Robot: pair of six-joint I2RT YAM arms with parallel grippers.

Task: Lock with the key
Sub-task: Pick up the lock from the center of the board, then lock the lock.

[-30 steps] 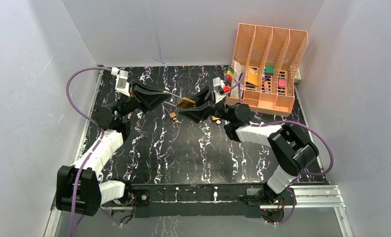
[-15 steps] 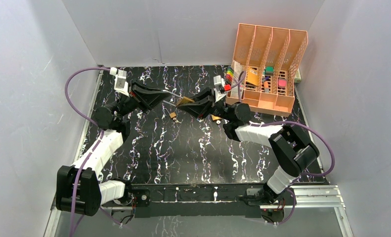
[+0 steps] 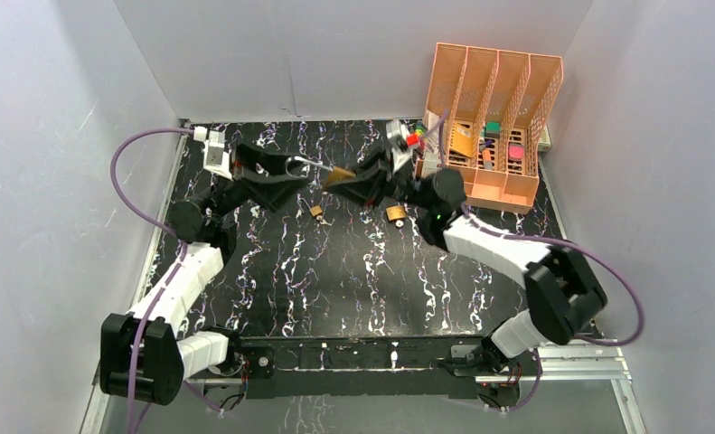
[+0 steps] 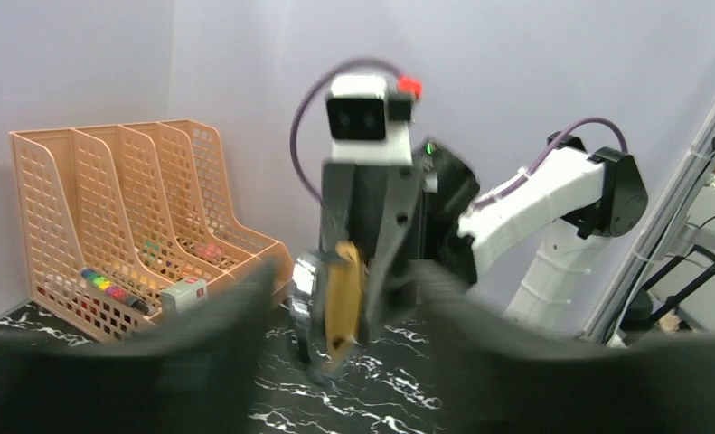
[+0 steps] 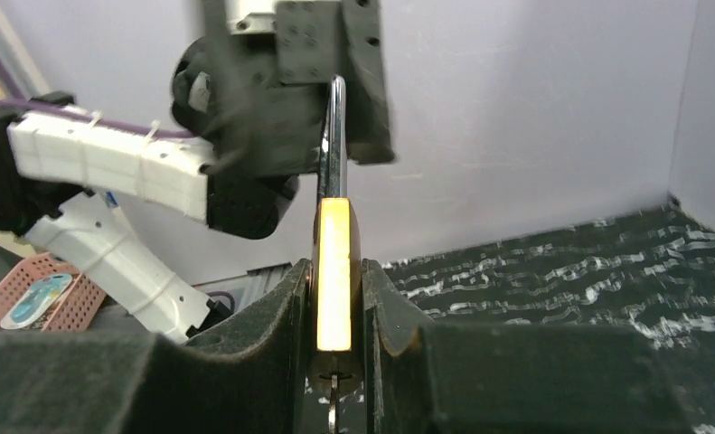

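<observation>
Padlock [image 3: 340, 172], brass-bodied, is held clear of the desk [image 3: 272, 271] at its far middle, between the two arms.

Top view: the right claw [image 3: 358, 179] reaches in from the right and is clamped on the lock body. The left claw [image 3: 296, 173] faces it from the left, jaws apart, with its tips about the steel shackle [image 3: 309, 165]. One small brass-coloured item [image 3: 316, 212] and a second small item [image 3: 395, 213] lie on the desk just nearer than the lock. Whether either is the key cannot be told. An orange file rack [image 3: 498, 72] stands at the far right with four slots. The leftmost holds marker pens; the others hold small orange, green and pink pieces.

Left wrist view: the lock shows edge-on in the opposing claw. This arm's own fingers [image 4: 200, 362] are blurred and well apart, touching nothing that shows.

Right wrist view: the pads [image 5: 286, 307] press flat on both faces of the body. The shackle stands upright, its crown reaching to the other claw. A slim piece shows at the keyhole end, possibly the key, but it is too small to confirm.

Assessment: the step in hand appears to be seating the shackle. The right claw should hold the body square and firm. The left claw should close on the crown and press straight along the shackle's line, since a sideways load could make the body slip in the pads. Any key turn belongs after the shackle is fully home.
</observation>
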